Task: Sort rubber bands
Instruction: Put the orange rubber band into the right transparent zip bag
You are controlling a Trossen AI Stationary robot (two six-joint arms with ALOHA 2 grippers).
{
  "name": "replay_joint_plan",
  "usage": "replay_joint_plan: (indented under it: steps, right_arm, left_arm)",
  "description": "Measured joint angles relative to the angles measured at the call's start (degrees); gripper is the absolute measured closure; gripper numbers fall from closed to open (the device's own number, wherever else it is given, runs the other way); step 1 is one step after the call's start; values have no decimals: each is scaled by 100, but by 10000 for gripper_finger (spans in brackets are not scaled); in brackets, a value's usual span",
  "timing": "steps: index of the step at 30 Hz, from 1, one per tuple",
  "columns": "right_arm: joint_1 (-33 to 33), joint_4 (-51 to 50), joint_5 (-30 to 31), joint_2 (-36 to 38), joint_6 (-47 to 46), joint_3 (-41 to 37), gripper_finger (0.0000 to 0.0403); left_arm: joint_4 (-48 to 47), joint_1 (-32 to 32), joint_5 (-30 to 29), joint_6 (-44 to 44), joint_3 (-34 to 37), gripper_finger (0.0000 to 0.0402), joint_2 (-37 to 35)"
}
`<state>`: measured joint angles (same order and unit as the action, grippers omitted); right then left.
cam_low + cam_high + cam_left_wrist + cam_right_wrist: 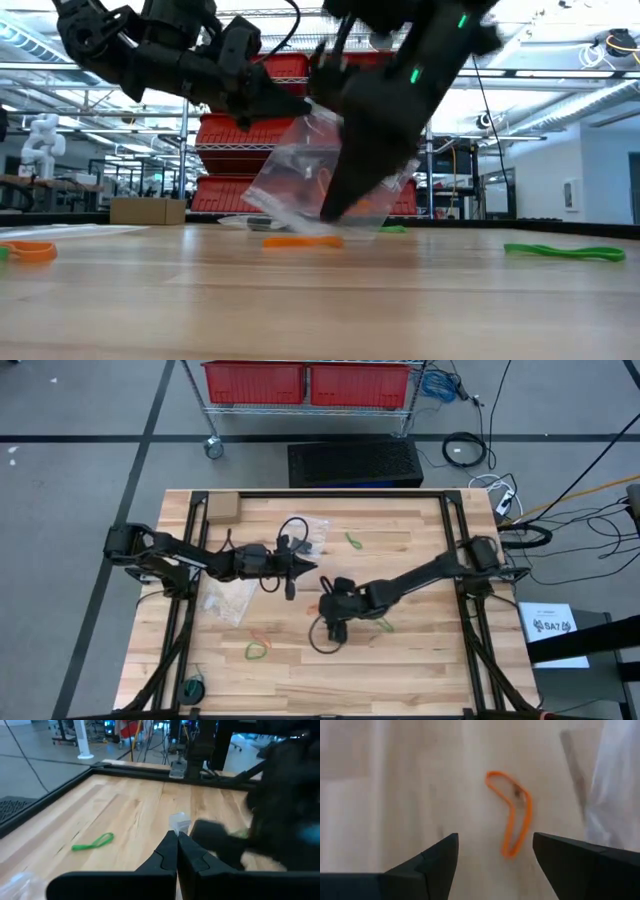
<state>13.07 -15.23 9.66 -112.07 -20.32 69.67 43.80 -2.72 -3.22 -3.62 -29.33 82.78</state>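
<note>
An orange rubber band [512,815] lies flat on the wooden table [420,660]. My right gripper [495,855] hangs open just above it, pointing steeply down, one finger on either side and neither touching. The band [300,240] and gripper [345,200] show in the low view too. My left gripper [177,840] reaches level from the table's left and is shut on a clear zip bag [300,170], which hangs beside my right gripper. Loose green bands [353,540] [257,651] [93,842] lie on the table. My left gripper pinches the clear bag's top edge [179,824] between its two shut fingers, coming level from the table's left. The bag hangs below the fingertips [298,104]. Whether its lower end [300,225] rests on the table, I cannot tell.
Two more clear bags [230,600] [312,536] lie on the table, and a small cardboard box [222,508] sits at the far left. Another orange band [30,250] and a green one [565,253] lie nearer the front. A dark bundle [192,688] sits at the near left corner.
</note>
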Motion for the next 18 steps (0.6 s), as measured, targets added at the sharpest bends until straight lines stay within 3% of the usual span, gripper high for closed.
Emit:
replay_joint_plan:
  steps: [6,9,12,16,18]
  right_arm:
    - [-239,161,-71,-505,-173,31,161]
    - [-296,210,-72,-630,-297,36,189]
    - [-307,336,-4,-651,-388,26,251]
    - [-315,441,5,-674,-328,22,372]
    - [-285,453,-20,-677,-306,22,390]
  left_arm:
    - [-433,12,-5,19,1,402,-380]
    - [-436,28,-5,101,1,402,-456]
    - [-438,28,-9,101,3,402,-472]
    - [-452,48,-22,103,3,402,-472]
    - [-454,48,-25,103,3,402,-472]
